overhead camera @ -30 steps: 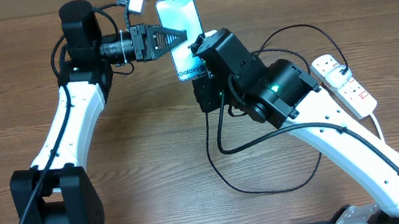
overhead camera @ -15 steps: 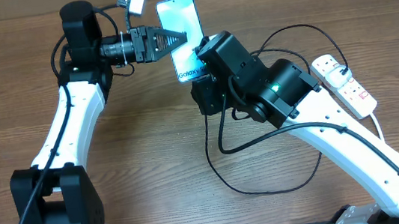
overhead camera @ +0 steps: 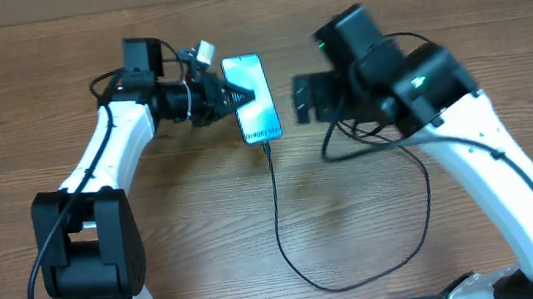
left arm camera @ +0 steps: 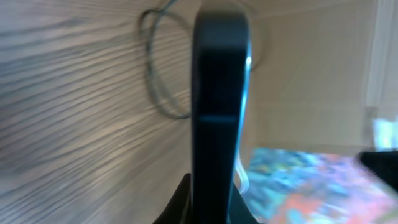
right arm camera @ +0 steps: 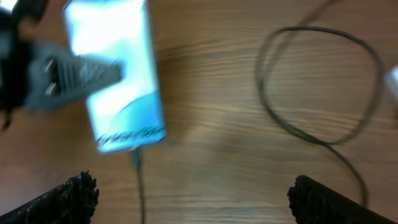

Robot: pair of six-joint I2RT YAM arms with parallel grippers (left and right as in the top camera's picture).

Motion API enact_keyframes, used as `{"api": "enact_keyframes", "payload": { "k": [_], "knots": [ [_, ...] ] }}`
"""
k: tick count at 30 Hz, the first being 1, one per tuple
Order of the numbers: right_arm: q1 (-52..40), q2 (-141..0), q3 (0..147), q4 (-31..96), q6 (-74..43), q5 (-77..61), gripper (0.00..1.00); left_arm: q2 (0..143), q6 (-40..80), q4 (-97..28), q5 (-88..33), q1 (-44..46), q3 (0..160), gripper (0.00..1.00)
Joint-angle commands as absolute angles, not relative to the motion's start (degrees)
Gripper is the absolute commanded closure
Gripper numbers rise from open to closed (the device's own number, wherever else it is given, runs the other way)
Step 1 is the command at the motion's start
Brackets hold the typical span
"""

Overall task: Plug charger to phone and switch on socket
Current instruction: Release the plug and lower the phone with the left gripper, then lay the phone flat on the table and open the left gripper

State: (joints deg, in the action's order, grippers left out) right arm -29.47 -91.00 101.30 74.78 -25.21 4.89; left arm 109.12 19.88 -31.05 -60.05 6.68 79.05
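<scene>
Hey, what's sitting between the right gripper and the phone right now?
Nothing. In the overhead view only bare wooden table separates the right gripper from the phone. The charger runs off below that gap.

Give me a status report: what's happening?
Left claw shut on phone. Right claw open, apart. Charger looks plugged into phone. Socket not in view.

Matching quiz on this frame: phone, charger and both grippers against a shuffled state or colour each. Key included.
1. phone
2. charger
3. left gripper
4. right gripper

A. open, fingers holding nothing
B. bright blue screen facing up
C. thin, black, looping
D. shut on the phone's edge

Pairs: 1-B, 2-C, 3-D, 4-A
</scene>
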Motion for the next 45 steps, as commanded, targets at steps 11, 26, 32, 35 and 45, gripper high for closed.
{"api": "enact_keyframes", "payload": {
  "k": [11, 26, 32, 35, 45],
  "knots": [
    [-22.6, -89.8, 101.5, 78.1, -26.6, 2.9, 0.0, 110.1, 11.2, -32.4, -48.2, 9.8, 79.5, 0.96],
    [-22.5, -90.0, 97.8, 77.4, -26.8, 2.9, 0.0, 122.5, 11.1, -31.0, -55.3, 9.9, 79.5, 0.95],
    [-22.5, -90.1, 97.8, 77.3, -26.8, 2.9, 0.0, 123.0, 11.2, -31.0, -49.7, 9.9, 79.5, 0.92],
    [-22.5, -90.1, 97.8, 77.2, -26.8, 2.9, 0.0, 123.0, 11.2, -31.0, -47.6, 9.9, 79.5, 0.92],
    [-22.5, -90.1, 97.8, 77.3, -26.8, 2.9, 0.0, 123.0, 11.4, -31.7, -44.8, 9.9, 79.5, 0.77]
  ]
}}
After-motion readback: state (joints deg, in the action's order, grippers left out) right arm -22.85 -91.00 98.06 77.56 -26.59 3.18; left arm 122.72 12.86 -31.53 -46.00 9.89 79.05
